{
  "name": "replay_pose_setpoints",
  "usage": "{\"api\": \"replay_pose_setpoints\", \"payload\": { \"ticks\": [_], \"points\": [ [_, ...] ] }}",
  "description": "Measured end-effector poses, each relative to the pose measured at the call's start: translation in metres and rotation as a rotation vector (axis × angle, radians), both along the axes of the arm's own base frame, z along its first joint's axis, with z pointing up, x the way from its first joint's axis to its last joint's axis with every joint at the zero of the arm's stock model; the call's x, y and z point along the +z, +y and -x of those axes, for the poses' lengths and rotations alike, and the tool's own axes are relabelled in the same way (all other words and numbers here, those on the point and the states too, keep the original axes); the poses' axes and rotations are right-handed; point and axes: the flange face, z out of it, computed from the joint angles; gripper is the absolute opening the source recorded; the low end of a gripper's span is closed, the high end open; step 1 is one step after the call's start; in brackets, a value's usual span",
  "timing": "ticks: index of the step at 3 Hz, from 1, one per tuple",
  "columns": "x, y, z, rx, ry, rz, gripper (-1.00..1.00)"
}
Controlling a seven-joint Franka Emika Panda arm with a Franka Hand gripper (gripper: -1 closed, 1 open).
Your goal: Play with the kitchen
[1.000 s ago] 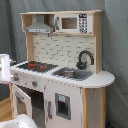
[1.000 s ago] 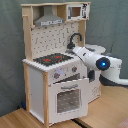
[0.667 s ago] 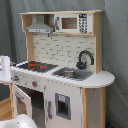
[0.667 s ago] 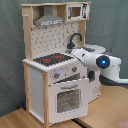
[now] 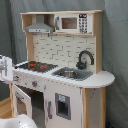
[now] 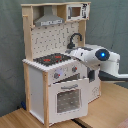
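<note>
Grey curtain backdrop [image 5: 115,55], wood floor [image 6: 107,107] under the kitchen [image 5: 60,75]. On the kitchen in the first exterior view, left to right: hob [image 5: 36,65], sink [image 5: 70,73], black faucet [image 5: 85,59]; grey hood [image 5: 40,26] above the hob. In the second exterior view the oven door [image 6: 67,99] hangs ajar, white arm [image 6: 95,56] just beside the kitchen's front edge. Gripper hidden, can't tell if fingers are open or closed

Arm [image 6: 97,57] sits slightly closer to kitchen [image 6: 55,65] front than 1.0 s ago in second exterior view; white wrist section now over hob corner, above oven door [image 6: 67,97]. First exterior view: arm part [image 5: 6,69] at first exterior view's left edge shifts marginally.
</note>
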Motion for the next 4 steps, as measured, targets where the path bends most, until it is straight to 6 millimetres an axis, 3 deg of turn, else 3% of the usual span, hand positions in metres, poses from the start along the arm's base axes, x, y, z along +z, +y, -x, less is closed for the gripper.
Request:
{"api": "replay_pose_setpoints", "payload": {
  "ticks": [4],
  "points": [
    [-0.007,-0.036,-0.016,0.135,0.329,0.012,1.0]
  ]
}}
